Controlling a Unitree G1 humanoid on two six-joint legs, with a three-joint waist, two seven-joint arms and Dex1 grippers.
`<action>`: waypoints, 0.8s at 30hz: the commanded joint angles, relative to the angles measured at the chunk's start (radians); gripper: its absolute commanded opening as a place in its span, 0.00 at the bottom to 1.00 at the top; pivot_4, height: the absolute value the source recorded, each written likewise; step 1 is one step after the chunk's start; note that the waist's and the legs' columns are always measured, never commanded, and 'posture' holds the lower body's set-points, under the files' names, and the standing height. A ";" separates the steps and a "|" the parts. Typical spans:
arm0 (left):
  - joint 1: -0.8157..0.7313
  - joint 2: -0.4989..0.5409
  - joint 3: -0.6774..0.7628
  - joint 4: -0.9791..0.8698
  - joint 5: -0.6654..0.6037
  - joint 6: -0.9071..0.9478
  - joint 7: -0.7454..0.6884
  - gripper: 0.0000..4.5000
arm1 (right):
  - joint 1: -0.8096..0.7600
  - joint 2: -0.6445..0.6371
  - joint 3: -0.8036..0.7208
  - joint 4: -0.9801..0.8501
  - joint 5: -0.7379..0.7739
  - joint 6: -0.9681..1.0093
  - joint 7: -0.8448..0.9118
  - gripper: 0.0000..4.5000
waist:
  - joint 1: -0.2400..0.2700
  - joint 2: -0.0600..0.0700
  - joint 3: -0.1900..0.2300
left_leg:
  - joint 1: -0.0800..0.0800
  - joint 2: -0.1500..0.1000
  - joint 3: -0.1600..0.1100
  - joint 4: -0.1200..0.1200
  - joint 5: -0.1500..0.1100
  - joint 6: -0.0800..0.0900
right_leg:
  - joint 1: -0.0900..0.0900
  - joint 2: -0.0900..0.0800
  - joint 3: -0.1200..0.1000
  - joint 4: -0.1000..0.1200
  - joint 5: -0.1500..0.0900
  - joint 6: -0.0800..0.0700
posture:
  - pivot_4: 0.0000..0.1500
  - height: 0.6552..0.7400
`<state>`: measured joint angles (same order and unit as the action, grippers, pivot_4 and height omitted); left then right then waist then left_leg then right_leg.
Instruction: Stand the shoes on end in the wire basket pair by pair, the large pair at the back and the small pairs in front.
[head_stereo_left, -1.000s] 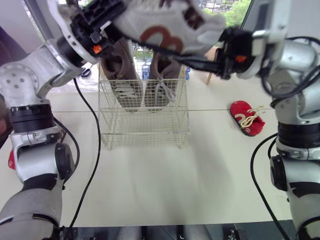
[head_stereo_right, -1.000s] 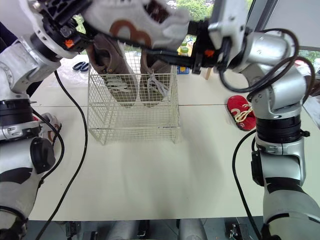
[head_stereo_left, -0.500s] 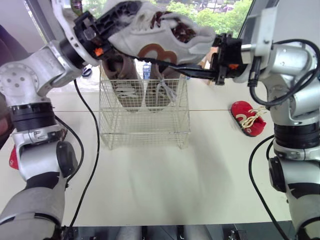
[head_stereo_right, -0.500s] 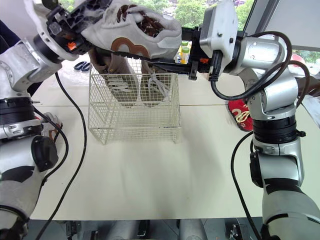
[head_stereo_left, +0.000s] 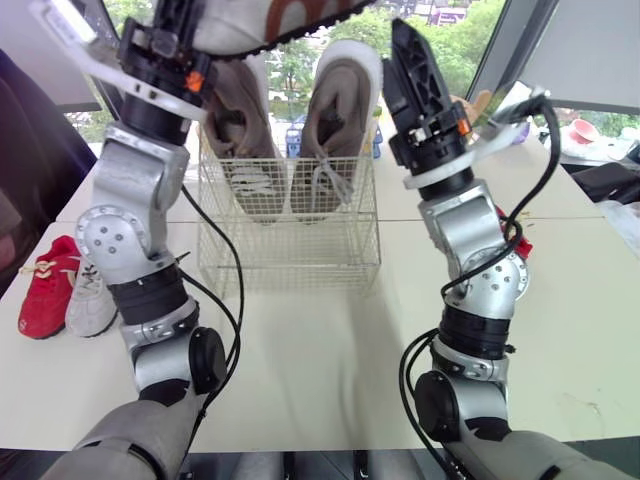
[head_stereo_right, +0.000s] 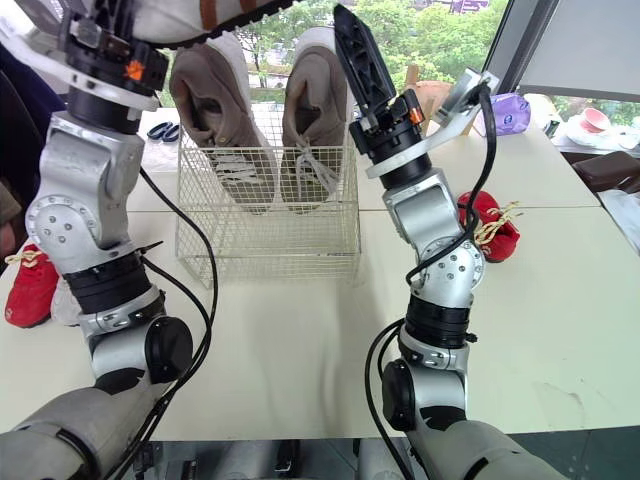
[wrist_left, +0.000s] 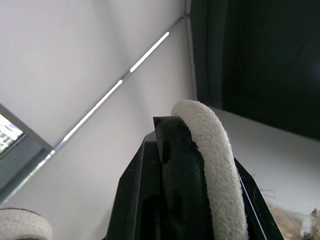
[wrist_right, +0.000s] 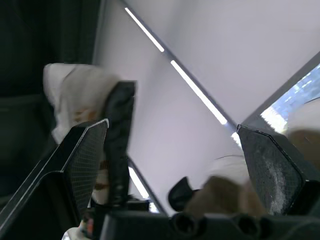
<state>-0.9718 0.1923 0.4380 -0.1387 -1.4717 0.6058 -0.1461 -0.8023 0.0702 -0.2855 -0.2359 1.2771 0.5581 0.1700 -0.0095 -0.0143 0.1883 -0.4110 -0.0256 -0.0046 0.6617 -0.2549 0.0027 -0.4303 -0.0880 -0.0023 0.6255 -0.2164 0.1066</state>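
Pinches the padded heel rim of a white shoe (head_stereo_left: 235, 25) in the left gripper (head_stereo_left: 180, 30), closed tight on it, and holds the shoe high above the table (head_stereo_left: 300, 350), dark toothed sole facing down, over the back of the wire basket (head_stereo_left: 290, 250). Seems to hold it that high so that it clears the large tan pair (head_stereo_left: 335, 120), which stands on end against the back wall with its tops poking well above the rim.

Points the right gripper (head_stereo_right: 362, 70) up at a slant just beside the shoe, fingers (wrist_right: 85, 160) spread wide with nothing between them. Looks placed there to steady or turn the shoe, not to carry it.

Leaves the front half of the basket bare, presumably the slot for this shoe and the other small ones. Leaves three more shoes flat on the table: a red one (head_stereo_left: 40, 285) and a small pale one (head_stereo_left: 90, 305) side by side and touching at the robot's left, well apart from the basket, and a second red one (head_stereo_right: 490, 225) at the right, partly hidden behind the right arm.

Calls next, by the look of things, for tipping the white shoe on end and lowering it in front of the tan pair without snagging the wire. Risks a slip, since only the soft rim sits in the grip.
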 joint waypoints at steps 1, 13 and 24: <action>0.008 0.012 -0.034 -0.023 0.037 -0.015 -0.029 0.07 | -0.037 0.034 0.023 -0.054 0.066 -0.024 -0.032 0.99 | -0.001 0.000 0.000 | 0.000 0.000 0.000 0.000 0.000 0.000 | 0.000 0.000 0.000 0.000 0.000 0.000 | 1.00 1.00; 0.076 0.020 -0.119 -0.018 0.181 -0.021 -0.081 0.07 | -0.067 0.021 0.059 -0.025 0.068 -0.049 -0.025 0.99 | -0.005 0.000 0.000 | 0.000 0.001 0.000 0.000 -0.001 0.001 | 0.001 0.002 0.000 0.000 0.000 0.000 | 1.00 1.00; 0.114 0.069 -0.152 -0.046 0.238 0.005 -0.110 0.07 | -0.067 0.031 0.069 -0.015 0.040 -0.074 -0.031 0.17 | -0.005 0.000 0.000 | 0.000 0.002 0.000 0.000 -0.001 0.002 | 0.001 0.003 0.000 -0.001 0.000 0.000 | 1.00 1.00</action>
<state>-0.8773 0.2437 0.3235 -0.1776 -1.2646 0.5818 -0.2535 -0.8266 0.0950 -0.2292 -0.1938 1.2994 0.5039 0.1221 -0.0147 -0.0140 0.1885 -0.4107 -0.0234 -0.0050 0.6618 -0.2555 0.0044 -0.4298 -0.0848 -0.0025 0.6249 -0.2167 0.1067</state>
